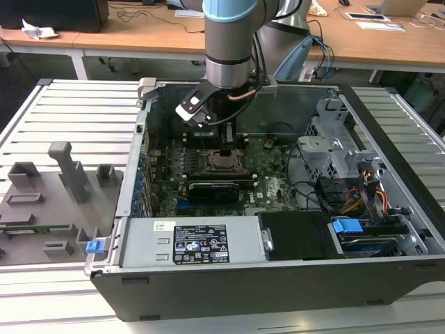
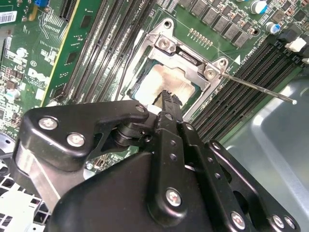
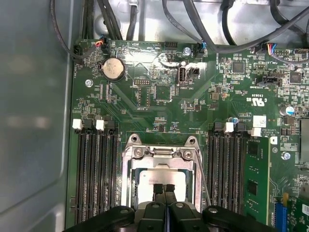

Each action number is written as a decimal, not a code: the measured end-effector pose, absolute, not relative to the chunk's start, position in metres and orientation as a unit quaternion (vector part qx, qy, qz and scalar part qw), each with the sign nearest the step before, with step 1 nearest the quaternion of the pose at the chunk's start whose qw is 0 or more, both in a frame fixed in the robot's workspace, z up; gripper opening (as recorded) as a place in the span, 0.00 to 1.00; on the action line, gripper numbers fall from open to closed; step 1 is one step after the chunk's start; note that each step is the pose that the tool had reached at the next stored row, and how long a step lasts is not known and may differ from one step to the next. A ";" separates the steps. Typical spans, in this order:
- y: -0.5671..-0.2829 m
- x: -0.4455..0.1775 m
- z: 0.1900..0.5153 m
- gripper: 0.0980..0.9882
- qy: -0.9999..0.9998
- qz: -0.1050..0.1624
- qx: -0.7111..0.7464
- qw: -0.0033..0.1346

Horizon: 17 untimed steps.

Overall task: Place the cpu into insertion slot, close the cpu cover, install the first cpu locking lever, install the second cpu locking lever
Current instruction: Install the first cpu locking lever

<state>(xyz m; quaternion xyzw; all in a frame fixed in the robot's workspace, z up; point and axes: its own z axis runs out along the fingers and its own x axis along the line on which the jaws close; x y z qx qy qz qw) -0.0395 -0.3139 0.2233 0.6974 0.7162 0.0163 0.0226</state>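
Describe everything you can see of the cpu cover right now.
The cpu cover is a thin, shiny silver metal frame with a large square window. It appears to lie flat on the socket in the green motherboard, and the cpu, its dull top smudged, shows through the window. A thin locking lever juts away from one corner, not lying along the frame. The gripper, shut, has its tips over the window's near edge. Whether they touch the frame cannot be told.

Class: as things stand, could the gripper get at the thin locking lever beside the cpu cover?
Probably yes. The gripper, shut, hangs right over the cpu cover; the locking lever juts out free beside it, nothing lying across it.
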 end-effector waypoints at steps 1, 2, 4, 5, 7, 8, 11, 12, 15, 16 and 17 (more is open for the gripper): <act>-0.314 -0.039 0.225 0.01 0.716 0.016 0.697 0.023; -0.314 -0.039 0.226 0.01 0.716 0.016 0.697 0.023; -0.314 -0.039 0.228 0.01 0.716 0.016 0.697 0.023; -0.314 -0.039 0.229 0.01 0.716 0.016 0.697 0.023; -0.314 -0.039 0.230 0.01 0.716 0.016 0.697 0.023; -0.314 -0.039 0.231 0.01 0.716 0.016 0.697 0.023; -0.314 -0.039 0.235 0.01 0.716 0.016 0.698 0.023; -0.314 -0.039 0.238 0.01 0.716 0.016 0.698 0.023; -0.314 -0.039 0.246 0.01 0.716 0.016 0.698 0.023; -0.314 -0.039 0.248 0.01 0.716 0.016 0.698 0.023; -0.314 -0.039 0.252 0.01 0.716 0.016 0.698 0.023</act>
